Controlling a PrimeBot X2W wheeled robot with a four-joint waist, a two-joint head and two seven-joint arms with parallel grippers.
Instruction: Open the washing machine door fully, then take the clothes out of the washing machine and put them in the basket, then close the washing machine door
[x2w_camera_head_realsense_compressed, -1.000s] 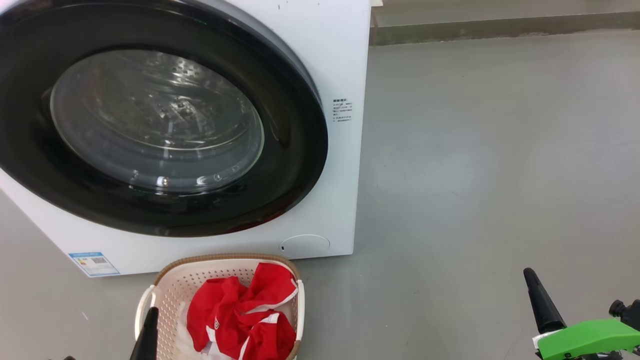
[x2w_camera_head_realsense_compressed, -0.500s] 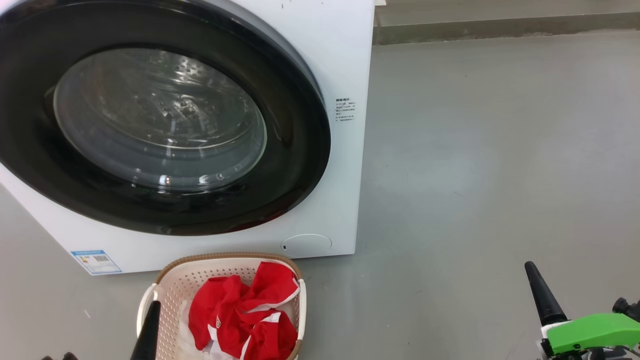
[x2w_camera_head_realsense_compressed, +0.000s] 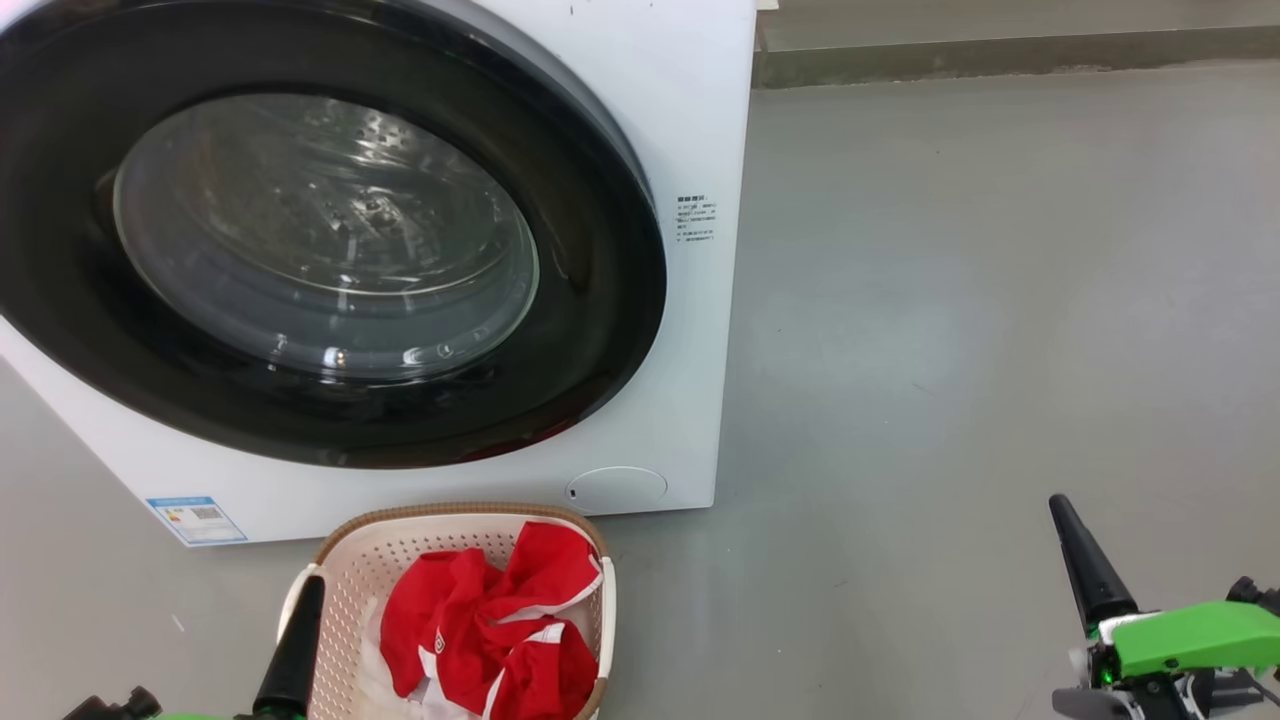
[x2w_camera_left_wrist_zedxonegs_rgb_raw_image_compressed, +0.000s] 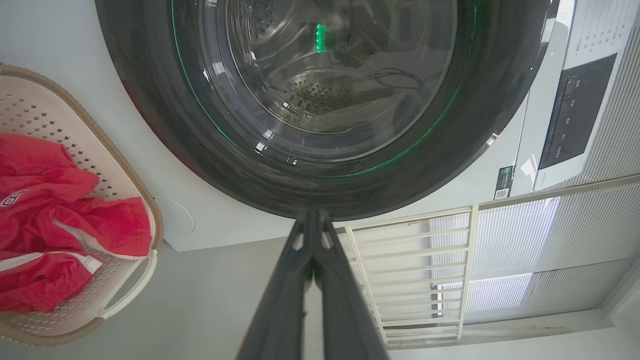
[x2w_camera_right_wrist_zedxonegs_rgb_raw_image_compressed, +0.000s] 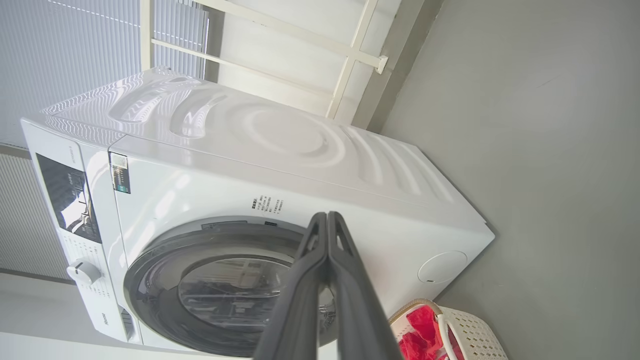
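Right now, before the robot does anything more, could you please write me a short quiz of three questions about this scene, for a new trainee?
1. True or false: the washing machine door is shut.
2. Short answer: what holds the clothes?
3. Fill in: the left tool and the right tool are both ____ and hold nothing.
Key: 1 true; 2 the basket; 3 shut.

Left claw (x2w_camera_left_wrist_zedxonegs_rgb_raw_image_compressed: 311, 216) and right claw (x2w_camera_right_wrist_zedxonegs_rgb_raw_image_compressed: 326, 217) sit pinched closed.
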